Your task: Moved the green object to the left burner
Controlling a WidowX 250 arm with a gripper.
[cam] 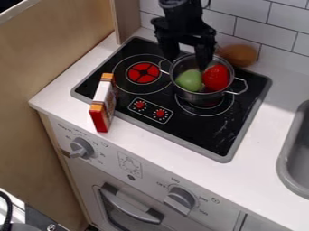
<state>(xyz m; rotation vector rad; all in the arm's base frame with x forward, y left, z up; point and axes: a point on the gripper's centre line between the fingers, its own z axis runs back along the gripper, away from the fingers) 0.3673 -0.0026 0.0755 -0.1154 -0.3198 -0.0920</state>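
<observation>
A: Above a toy stove, a black gripper (pixel 188 62) hangs at the far side of a metal pot (pixel 199 96). Its state?

B: Released, its two fingers parted, one near the pot's left handle, the other over the pot's far side beside a red object (pixel 216 77). Whether that finger touches it, one cannot tell.

A: And the green object (pixel 189 80)?

B: Seated inside the pot, left of the red one, above the right burner (pixel 223 108). The left burner (pixel 143 73), red at its center, lies to the pot's left.

A: Also pictured?

B: A red, white and orange box (pixel 104 103) at the stove's near left, an orange-brown object (pixel 239 55) just beyond the pot at far right, and a gray sink (pixel 287 158) at right.
</observation>
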